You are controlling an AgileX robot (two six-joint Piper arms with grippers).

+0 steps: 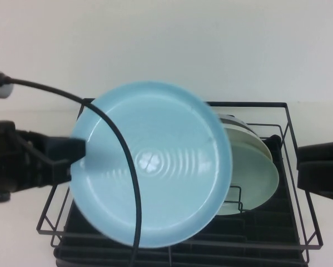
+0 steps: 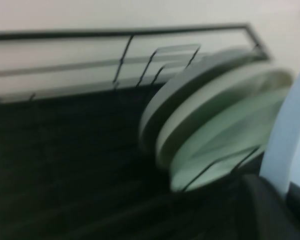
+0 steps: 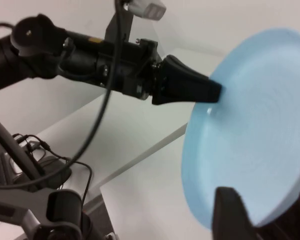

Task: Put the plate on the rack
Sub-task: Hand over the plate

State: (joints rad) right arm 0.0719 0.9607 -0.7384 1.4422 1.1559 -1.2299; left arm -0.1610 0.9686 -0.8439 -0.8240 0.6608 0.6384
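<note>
The left gripper (image 1: 80, 151), clamped on the plate (image 1: 155, 161) at its nine-o'clock rim above the rack (image 1: 299, 222), risked striking the mint-green plate (image 1: 255, 172); the right gripper (image 1: 299, 172), three o'clock, about half open.

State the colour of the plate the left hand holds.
Light sky blue; the plate, gripped by the left hand above the rack, shows best in the high view.

Mint-green plate (image 2: 225, 135) and grey plate (image 2: 190, 87) upright in rack (image 2: 64, 165).
</note>
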